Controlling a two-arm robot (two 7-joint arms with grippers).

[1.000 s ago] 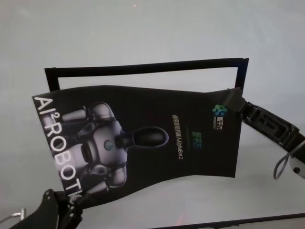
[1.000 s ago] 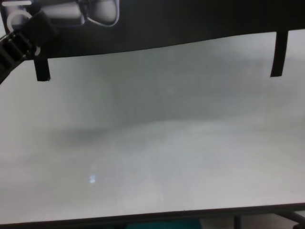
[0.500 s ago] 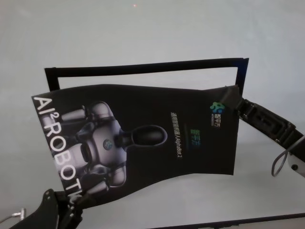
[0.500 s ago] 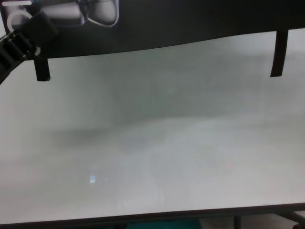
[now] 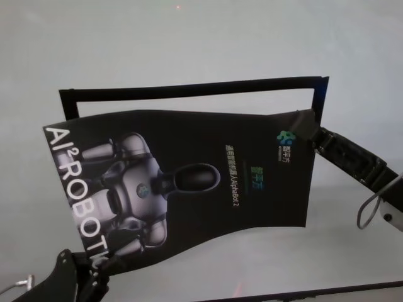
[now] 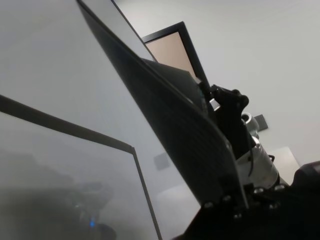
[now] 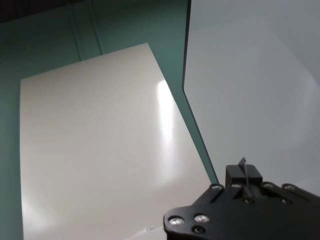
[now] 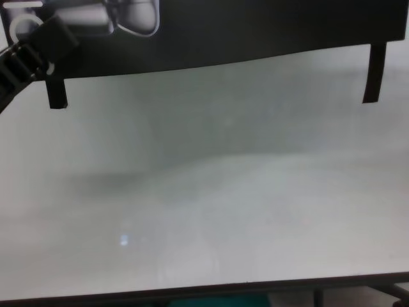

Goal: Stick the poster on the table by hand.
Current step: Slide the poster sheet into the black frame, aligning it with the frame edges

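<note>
- You have the poster (image 5: 189, 189) held up above the table (image 5: 189, 50), not lying flat on it; in the chest view its lower edge (image 8: 223, 32) hangs clear of the tabletop (image 8: 204, 211).
- Your right gripper (image 5: 306, 129) is at the poster's far right corner, beside the small coloured logo, with the sheet's corner caught at its tip. It appears clenched on that corner.
- Your left gripper (image 5: 104, 267) is at the poster's near left corner, just below the white lettering. The sheet's edge meets its tip; it looks to be gripping that corner, though the fingertips are largely covered by the sheet.
- In the left wrist view the poster (image 6: 170, 125) runs edge-on away from the left gripper toward the far arm.
- The sheet sags between the two grippers; its near edge curves.
- Two black sides of the outline on the table show below the poster's lower edge in the chest view, one at the left (image 8: 56, 93) and one at the right (image 8: 372, 73). Both ends lie flat on the table.
- A thin black rectangular outline (image 5: 189, 90) lies on the table behind the poster; the sheet covers its near part.
- No containers are in view.
</note>
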